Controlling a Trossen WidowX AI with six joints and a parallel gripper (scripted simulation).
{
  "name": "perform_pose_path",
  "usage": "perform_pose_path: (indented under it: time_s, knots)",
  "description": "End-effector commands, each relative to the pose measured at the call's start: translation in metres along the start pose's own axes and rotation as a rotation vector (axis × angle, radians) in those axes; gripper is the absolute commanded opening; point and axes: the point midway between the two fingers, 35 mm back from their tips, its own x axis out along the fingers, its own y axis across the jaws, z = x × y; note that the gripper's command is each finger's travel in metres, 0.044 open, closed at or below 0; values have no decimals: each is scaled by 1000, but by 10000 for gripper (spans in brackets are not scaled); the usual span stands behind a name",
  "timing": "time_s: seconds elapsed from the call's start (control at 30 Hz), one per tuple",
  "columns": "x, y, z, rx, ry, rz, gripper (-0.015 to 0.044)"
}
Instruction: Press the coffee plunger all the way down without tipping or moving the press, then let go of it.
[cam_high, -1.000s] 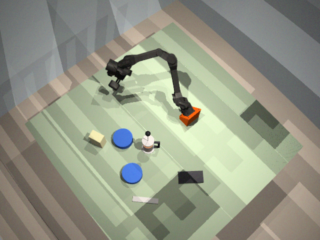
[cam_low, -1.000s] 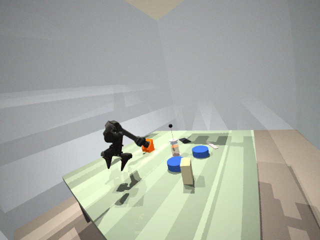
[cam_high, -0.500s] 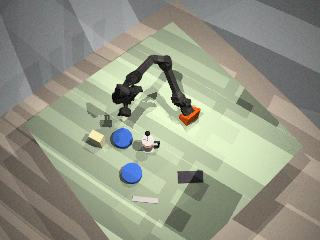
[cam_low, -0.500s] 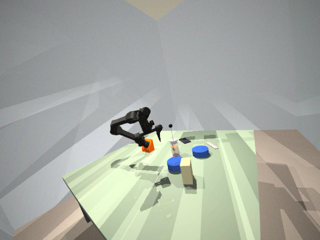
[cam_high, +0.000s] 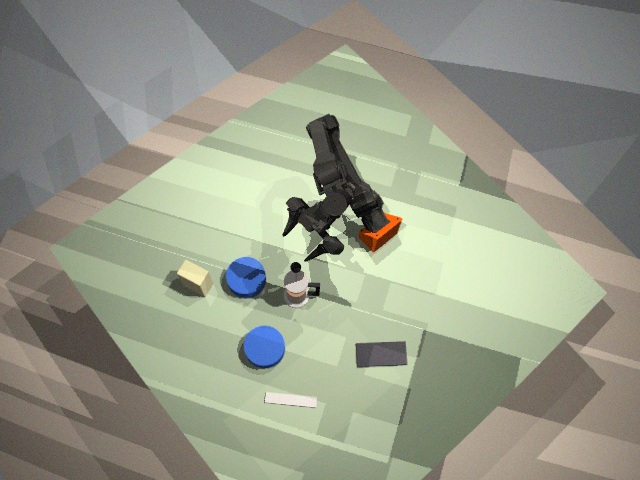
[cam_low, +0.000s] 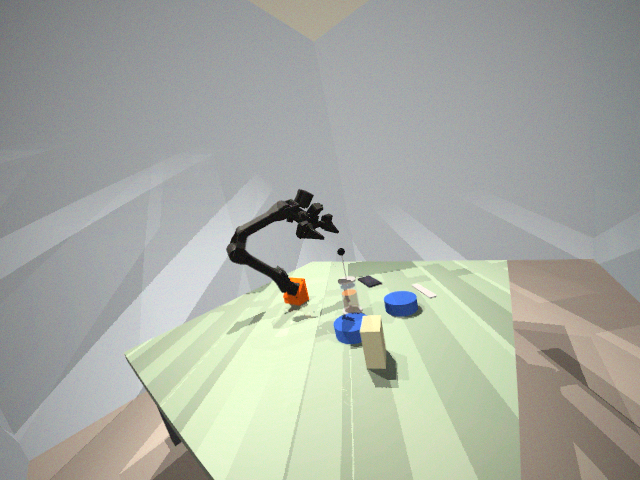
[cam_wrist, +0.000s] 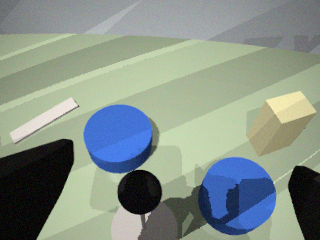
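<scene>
The coffee press stands upright on the table; its pale lid shows in the wrist view. Its black plunger knob stands high above the lid on a thin rod, so the plunger is up. The black handle points right in the top view. My gripper is wide open and empty, above the knob's height and on the arm's side of the press. It is tilted forward and does not touch the knob. In the wrist view the knob appears between the two fingers, low in the picture.
Two blue discs lie near the press, one close beside it. A cream block stands beyond that one. A dark flat plate and a white strip lie farther off. The orange base holds the arm.
</scene>
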Motion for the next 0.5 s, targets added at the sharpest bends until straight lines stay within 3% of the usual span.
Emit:
perform_pose_path:
  time_s: [0.0,0.47]
  knots:
    - [-18,22,-4,-54,-55,23,440]
    - [15,20,-53,-35,-57,-8,440]
